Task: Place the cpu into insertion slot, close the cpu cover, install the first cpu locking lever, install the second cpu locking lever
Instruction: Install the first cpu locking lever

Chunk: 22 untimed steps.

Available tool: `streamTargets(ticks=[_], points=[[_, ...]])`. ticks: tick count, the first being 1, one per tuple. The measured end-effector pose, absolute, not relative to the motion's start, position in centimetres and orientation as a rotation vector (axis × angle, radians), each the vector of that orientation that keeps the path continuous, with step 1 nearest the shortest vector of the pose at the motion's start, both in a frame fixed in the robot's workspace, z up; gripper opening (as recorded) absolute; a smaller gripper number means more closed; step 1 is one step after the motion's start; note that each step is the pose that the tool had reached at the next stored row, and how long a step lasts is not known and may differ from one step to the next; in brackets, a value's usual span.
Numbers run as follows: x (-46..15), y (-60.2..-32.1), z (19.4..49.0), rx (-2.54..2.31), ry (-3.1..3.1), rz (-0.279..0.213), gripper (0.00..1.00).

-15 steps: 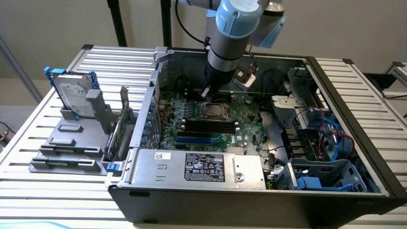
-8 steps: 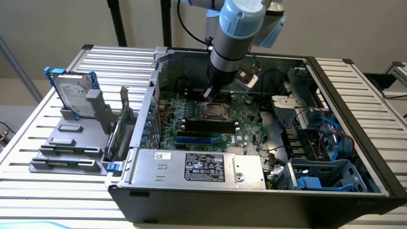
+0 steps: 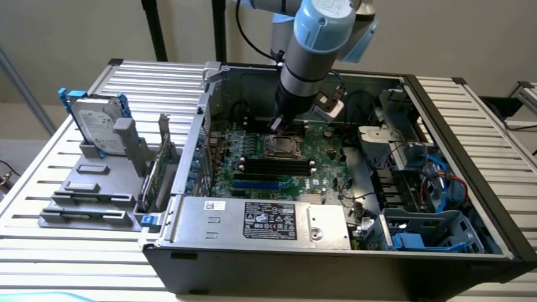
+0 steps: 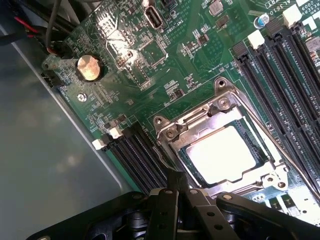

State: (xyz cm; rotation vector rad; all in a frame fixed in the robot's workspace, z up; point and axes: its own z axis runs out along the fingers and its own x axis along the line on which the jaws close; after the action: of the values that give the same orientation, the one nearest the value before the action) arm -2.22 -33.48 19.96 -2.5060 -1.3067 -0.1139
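Observation:
The cpu [image 4: 225,152] lies in the insertion slot [image 3: 281,148], its pale face showing through the window of the cpu cover [image 4: 197,122]. The silvery cover lies flat over it. One thin locking lever [image 4: 272,135] runs along the socket's edge beside the long memory slots. At the opposite edge a second lever [image 4: 161,156] lies by the black slots. My gripper [image 4: 176,184] is shut, and its dark fingertips [image 4: 172,176] press at this second lever. In the exterior view the gripper [image 3: 275,124] hangs low over the socket's far edge, inside the case.
The green motherboard [image 3: 251,135] lies in an open black computer case [image 3: 336,270] on a slatted table. Black memory slots [image 4: 290,85] flank the socket. A coin battery [image 4: 88,67] and cables [image 3: 419,163] sit nearby. A hard drive [image 3: 97,123] stands at the exterior view's left.

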Motion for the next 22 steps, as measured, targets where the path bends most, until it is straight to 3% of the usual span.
streamTargets(ticks=[22], points=[[-2.91,-33.36,19.95,-2.496,-1.302,-0.121,0.11]])
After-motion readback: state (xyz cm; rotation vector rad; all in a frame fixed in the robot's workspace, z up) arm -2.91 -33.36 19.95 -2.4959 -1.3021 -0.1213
